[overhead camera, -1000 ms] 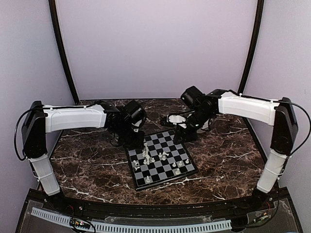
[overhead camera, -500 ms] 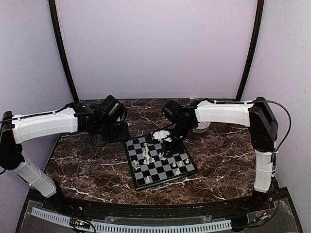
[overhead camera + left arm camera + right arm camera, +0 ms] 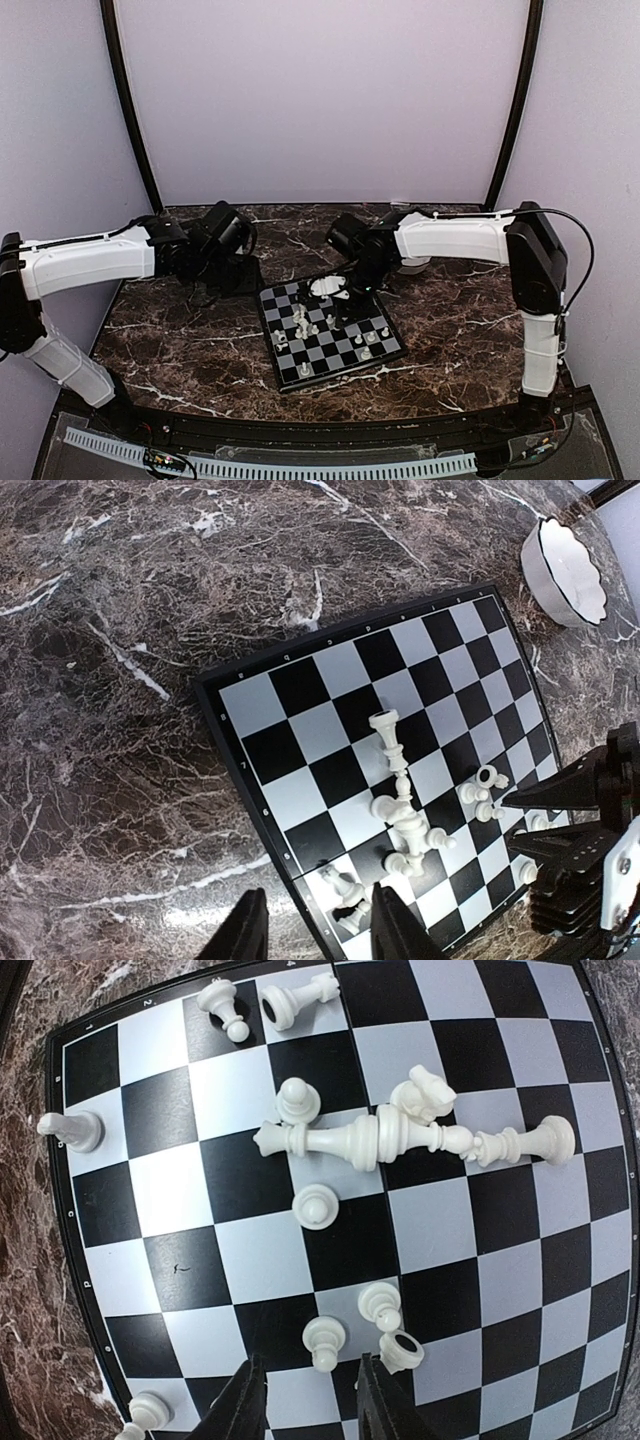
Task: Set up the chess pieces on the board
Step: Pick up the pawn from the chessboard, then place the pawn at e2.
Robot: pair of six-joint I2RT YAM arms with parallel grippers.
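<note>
cream chess pieces [image 3: 306, 322] lie jumbled on the board [image 3: 283, 304].

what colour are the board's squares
Black and silver-grey checks on the board; clearest in the right wrist view.

- We'd call this a robotics lab cell, not a home or shop.
- 2 white-and-black arms, left arm [image 3: 90, 262] & right arm [image 3: 455, 237], rise from a black frame at the near edge of the desk [image 3: 460, 330].
- Plain pale lilac panels [image 3: 320, 100] box the desk in at back & both sides, w/ black poles [image 3: 130, 110] up the corners: a booth.
- Slotted white cable duct [image 3: 300, 467] runs along the front rail.
- The board [image 3: 336, 365] lies mid-desk betw. the arms, on dark veined marble.
</note>
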